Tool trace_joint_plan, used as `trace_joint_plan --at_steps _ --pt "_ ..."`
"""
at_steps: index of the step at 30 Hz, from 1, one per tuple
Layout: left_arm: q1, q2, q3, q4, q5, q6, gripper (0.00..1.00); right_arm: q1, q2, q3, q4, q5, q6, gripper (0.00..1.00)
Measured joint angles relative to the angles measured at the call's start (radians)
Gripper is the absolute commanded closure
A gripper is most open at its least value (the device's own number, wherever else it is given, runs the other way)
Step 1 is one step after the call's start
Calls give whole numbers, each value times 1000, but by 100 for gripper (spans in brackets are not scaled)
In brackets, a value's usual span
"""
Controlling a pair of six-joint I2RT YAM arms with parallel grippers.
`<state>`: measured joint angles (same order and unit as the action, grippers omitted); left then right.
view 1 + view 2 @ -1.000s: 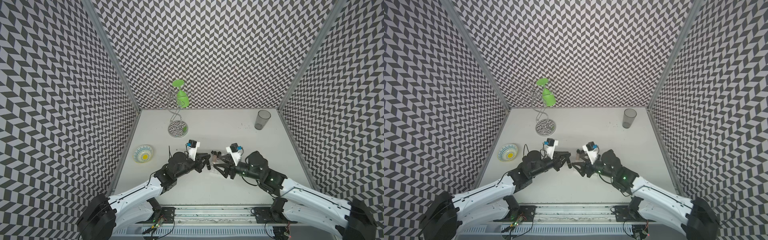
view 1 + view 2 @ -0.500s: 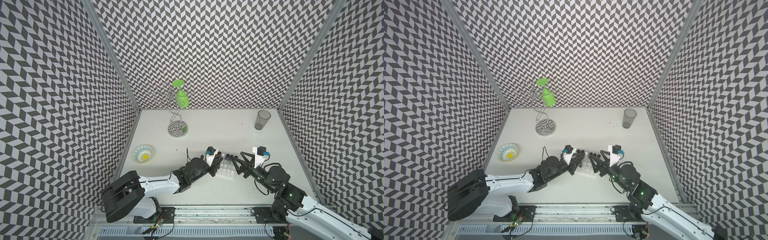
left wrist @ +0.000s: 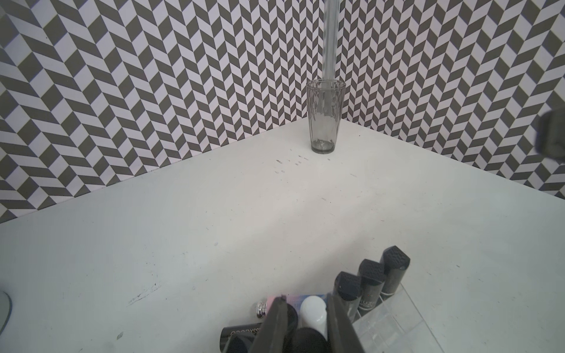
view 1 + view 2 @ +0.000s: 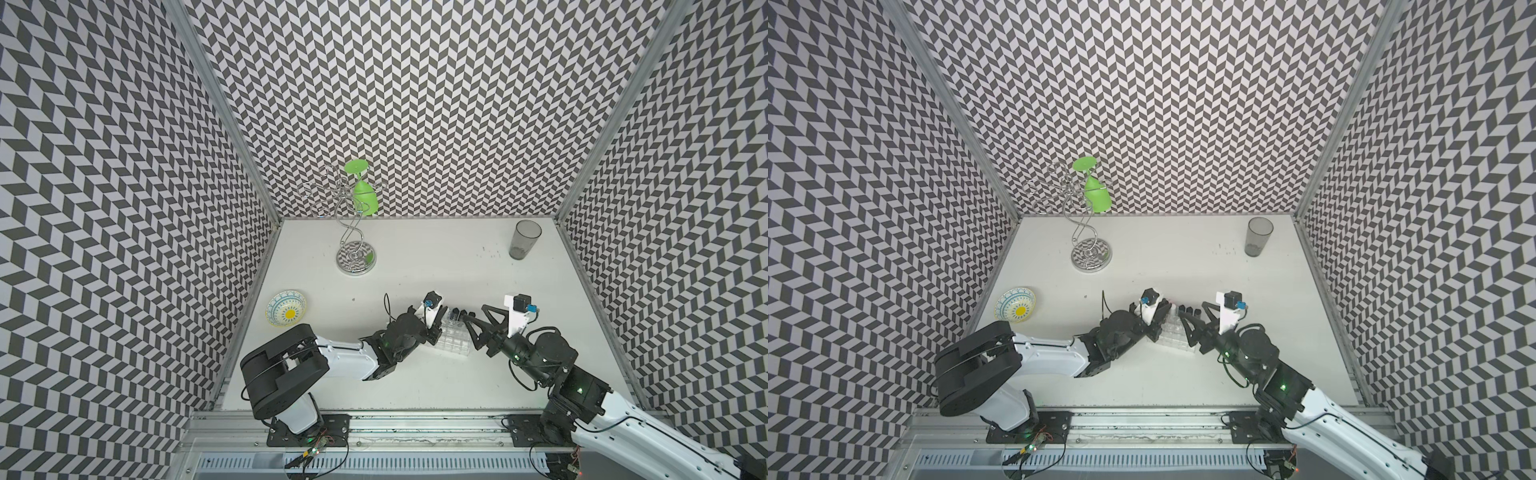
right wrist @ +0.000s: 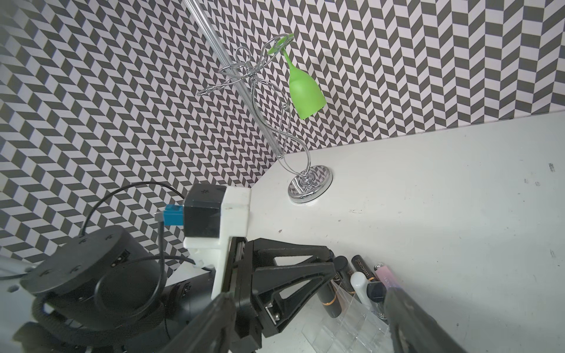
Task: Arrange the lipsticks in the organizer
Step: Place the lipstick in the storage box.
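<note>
The clear plastic grid organizer (image 4: 455, 347) sits on the white table (image 4: 415, 386) between both arms. The left gripper (image 3: 304, 305), at its 9 o'clock edge, pinches a black lipstick tube (image 3: 305, 340) and hides that side. The right gripper (image 4: 469, 338), jaws spread, crowds the 3 o'clock side. Three upright black lipsticks (image 3: 371, 281) and a white-capped tube stand along the far edge, with a pink tube (image 3: 293, 298) and a lettered black tube (image 3: 241, 331) lying beside them. Farther off are a patterned bowl (image 4: 286, 308) at 9 o'clock, a chrome wire stand (image 4: 356, 257) hanging a green plastic goblet (image 4: 365, 195) at 11, and a grey tumbler (image 4: 524, 239) at 1.
</note>
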<state>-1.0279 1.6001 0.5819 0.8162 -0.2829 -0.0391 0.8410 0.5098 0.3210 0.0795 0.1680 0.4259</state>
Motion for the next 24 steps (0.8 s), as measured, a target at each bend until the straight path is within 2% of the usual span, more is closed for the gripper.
trace_joint_plan --at_steps 10,15,16,20,24 --pt "-32 116 49 56 -121 47 100 0 9 -6 4 -3 -17 19" --pt "-48 131 51 60 -178 46 100 0 9 -6 5 -5 -19 19" --pt "-52 133 51 61 -191 46 98 0 10 -6 6 -5 -19 19" --pt "-59 143 51 73 -230 41 78 0 18 -6 20 -7 -23 19" --pt "-61 143 51 72 -245 25 64 0 22 -6 24 -8 -25 19"
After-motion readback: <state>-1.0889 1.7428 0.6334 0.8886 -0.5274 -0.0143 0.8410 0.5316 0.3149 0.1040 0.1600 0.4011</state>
